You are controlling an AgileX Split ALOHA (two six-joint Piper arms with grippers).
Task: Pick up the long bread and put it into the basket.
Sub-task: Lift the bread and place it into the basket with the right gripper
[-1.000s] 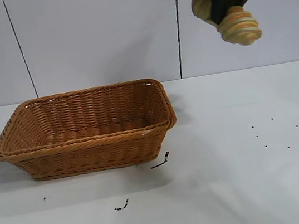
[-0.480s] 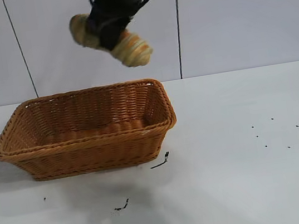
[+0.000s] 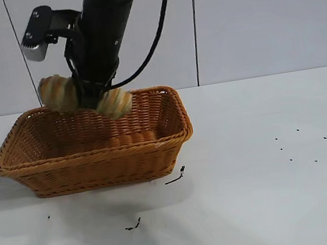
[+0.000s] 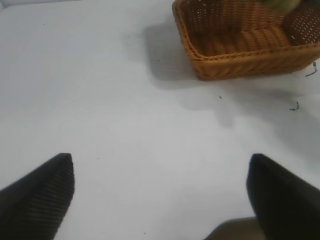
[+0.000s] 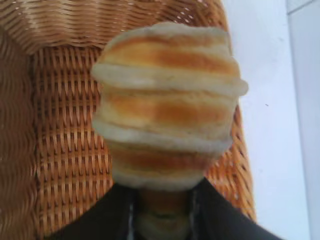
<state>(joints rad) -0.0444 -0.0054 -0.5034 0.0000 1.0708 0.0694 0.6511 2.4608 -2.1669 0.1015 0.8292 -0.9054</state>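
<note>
The long bread (image 3: 114, 103), tan with orange-brown and pale stripes, hangs tilted just above the back rim of the basket (image 3: 94, 154). My right gripper (image 3: 89, 96) is shut on its middle, reaching down from above. In the right wrist view the bread (image 5: 167, 107) fills the centre, pinched in the right gripper (image 5: 162, 200), with the basket's woven floor (image 5: 65, 150) close below it. My left gripper (image 4: 160, 195) is open over bare table, well away from the basket (image 4: 240, 50), and holds nothing.
The white table (image 3: 274, 204) carries small dark scraps (image 3: 174, 176) in front of the basket and scattered dark specks (image 3: 302, 145) at the right. A pale panelled wall (image 3: 258, 16) stands behind the table.
The right arm has swung from the upper right to the left and downward with the bread in its grip, which now sits low over the basket.
</note>
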